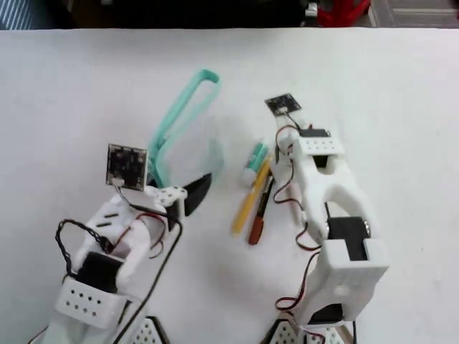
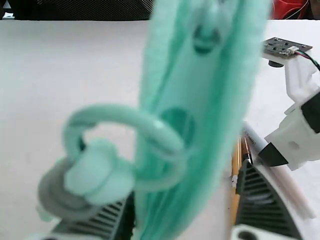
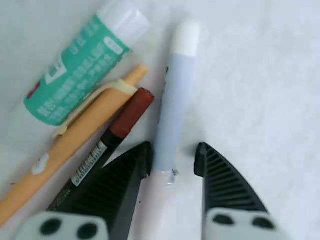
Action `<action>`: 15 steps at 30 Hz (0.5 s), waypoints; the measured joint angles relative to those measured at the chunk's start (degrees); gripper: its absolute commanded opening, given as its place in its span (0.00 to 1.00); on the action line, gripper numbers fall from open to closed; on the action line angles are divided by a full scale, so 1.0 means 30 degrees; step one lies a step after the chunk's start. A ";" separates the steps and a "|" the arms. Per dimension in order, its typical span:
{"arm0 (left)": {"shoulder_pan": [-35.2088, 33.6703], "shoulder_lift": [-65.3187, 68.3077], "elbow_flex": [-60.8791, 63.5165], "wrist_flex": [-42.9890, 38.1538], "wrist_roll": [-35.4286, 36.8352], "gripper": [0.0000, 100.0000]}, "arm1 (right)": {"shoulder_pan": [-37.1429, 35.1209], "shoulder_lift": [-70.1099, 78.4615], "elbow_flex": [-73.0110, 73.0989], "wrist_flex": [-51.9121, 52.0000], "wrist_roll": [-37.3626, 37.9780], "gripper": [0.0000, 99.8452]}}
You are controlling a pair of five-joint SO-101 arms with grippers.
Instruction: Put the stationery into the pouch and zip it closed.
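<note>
Mint-green trim outlines the clear soft pouch [image 1: 176, 118], which lies on the white table [image 1: 86, 86] in the high view, its near end at the left gripper [image 1: 188, 195]. Just beside it, between the two arms, lie a teal-and-white glue stick [image 1: 255, 159], an orange plastic pen [image 1: 249, 199] and a dark pen with a reddish-brown cap [image 1: 259, 215], bunched together. The right gripper [image 1: 276, 161] hangs over their far end. All three lie outside the pouch, so by the look of it nothing is packed yet and the zip is not drawn.

From the left wrist view, the pouch's green zip edge rises from between the ribbed black jaws, which appear clamped on it. A mint ring pull with a round bead [image 2: 107, 165] dangles at one side. Farther off, the other arm's black fingertip sits next to the pens.

From the right wrist view, the jaws stand apart around the middle of a pale blue and pink pen with a white cap [image 3: 174, 95]. That part lies between the fingertips, against one jaw and with a gap to the other. The glue stick, the orange pen and the dark pen lie to one side, outside the jaws. The step in hand looks like the first pick. Loading all four items and zipping the pouch remain.
</note>
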 measured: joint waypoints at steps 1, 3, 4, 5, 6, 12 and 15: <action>0.0000 0.0000 0.0000 0.0000 0.0000 0.29 | 0.0000 0.0000 0.0000 0.0000 0.0000 0.13; 0.0000 0.0000 0.0000 0.0000 0.0000 0.29 | 0.0000 0.0000 0.0000 0.0000 0.0000 0.13; 0.0000 0.0000 0.0000 0.0000 0.0000 0.29 | 0.0000 0.0000 0.0000 0.0000 0.0000 0.11; 0.0000 0.0000 0.0000 0.0000 0.0000 0.29 | 0.0000 0.0000 0.0000 0.0000 -0.0029 0.08; 0.0000 0.0000 0.0000 0.0000 0.0000 0.29 | 0.0000 0.0000 0.0000 0.0000 -0.0029 0.03; 0.0000 0.0000 0.0000 0.0000 0.0000 0.29 | 0.0029 0.0029 -0.0088 -0.0176 0.0000 0.02; 0.0000 0.0000 0.0000 0.0000 0.0000 0.29 | 0.0176 0.0029 -0.0088 -0.0176 0.0000 0.02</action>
